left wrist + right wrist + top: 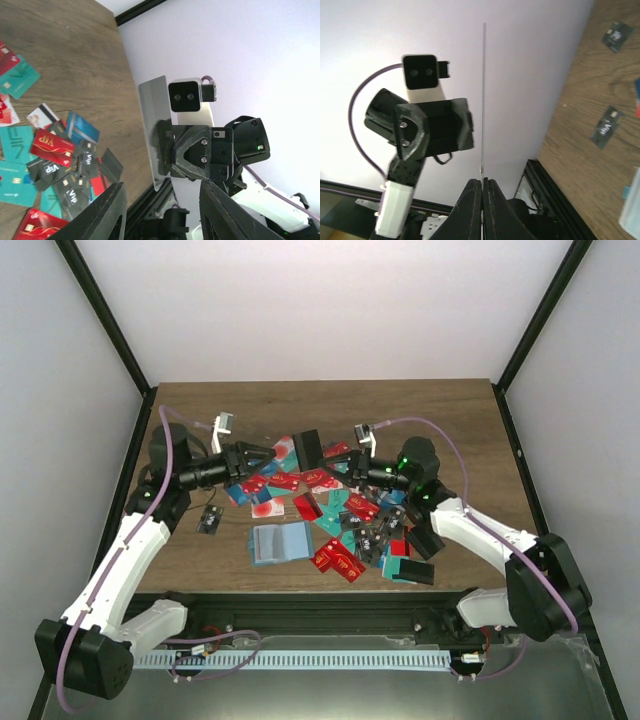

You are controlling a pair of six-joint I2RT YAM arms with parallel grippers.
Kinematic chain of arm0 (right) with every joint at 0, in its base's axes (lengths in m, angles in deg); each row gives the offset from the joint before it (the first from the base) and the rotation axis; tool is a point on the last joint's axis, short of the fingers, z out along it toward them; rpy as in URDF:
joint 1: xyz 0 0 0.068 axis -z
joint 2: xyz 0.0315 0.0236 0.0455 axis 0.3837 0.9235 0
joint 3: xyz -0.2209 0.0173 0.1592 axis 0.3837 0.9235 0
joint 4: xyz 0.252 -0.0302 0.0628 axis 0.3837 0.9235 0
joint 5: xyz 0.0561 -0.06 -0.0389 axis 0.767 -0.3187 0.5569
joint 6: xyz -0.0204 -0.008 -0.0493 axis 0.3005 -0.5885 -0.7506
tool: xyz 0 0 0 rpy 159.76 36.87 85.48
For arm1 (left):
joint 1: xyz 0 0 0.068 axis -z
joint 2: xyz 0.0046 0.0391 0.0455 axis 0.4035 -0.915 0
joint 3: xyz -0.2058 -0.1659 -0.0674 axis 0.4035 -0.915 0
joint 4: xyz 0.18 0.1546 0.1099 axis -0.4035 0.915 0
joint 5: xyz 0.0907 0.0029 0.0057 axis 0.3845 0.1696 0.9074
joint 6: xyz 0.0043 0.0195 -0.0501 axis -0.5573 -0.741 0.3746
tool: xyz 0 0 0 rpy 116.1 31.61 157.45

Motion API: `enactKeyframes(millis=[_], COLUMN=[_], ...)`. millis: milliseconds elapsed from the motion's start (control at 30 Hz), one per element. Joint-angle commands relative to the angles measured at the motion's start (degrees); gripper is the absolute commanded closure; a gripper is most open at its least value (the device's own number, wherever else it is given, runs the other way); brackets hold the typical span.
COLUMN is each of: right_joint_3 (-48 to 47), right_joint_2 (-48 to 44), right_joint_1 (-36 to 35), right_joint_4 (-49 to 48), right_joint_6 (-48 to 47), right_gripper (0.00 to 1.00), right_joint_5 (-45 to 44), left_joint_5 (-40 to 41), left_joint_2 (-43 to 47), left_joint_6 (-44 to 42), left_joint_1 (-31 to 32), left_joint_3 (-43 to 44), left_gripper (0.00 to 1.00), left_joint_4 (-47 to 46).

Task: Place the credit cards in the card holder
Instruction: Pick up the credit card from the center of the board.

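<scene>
My right gripper (332, 464) is shut on a credit card (307, 449) and holds it upright in the air above the table. The right wrist view shows this card (484, 90) edge-on as a thin line rising from the closed gripper (482, 187). In the left wrist view its grey face (154, 115) stands just beyond my left gripper (161, 186), whose jaws are open with nothing between them. That left gripper (272, 454) faces the card from the left. The teal-blue card holder (281, 543) lies on the table in front of both grippers. Many red, teal and black credit cards (345, 512) lie scattered.
Two dark cards lie apart at the left, near the left arm. Dark flat cards lie at the right of the pile. Black frame posts (105, 320) and white walls enclose the wooden table (420, 420).
</scene>
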Motion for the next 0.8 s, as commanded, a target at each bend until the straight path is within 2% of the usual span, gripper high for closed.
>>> enactKeyframes(millis=[0, 367, 600, 767], right_joint_3=[-4.77, -8.37, -8.7, -8.17], right_joint_2=[-0.32, 3.05, 3.38, 3.17], right_joint_1=[-2.09, -6.59, -7.8, -8.03], right_joint_4=[-4.23, -8.78, -9.03, -8.86], right_joint_6=[2.44, 4.26, 3.97, 3.85], right_gripper=[0.99, 0.99, 0.99, 0.99], right_joint_5=[0.67, -0.19, -0.85, -1.17], left_joint_5=[-4.46, -6.22, -5.83, -5.2], left_joint_2=[1.37, 0.76, 0.8, 0.74], left_joint_6=[5.73, 10.85, 11.26, 11.31], left_joint_1=[-0.23, 0.05, 0.28, 0.56], left_joint_3=[-1.35, -2.07, -3.04, -3.35], left_gripper=[0.57, 0.6, 0.77, 0.84], left_joint_4=[-10.75, -18.18, -18.52, -18.72])
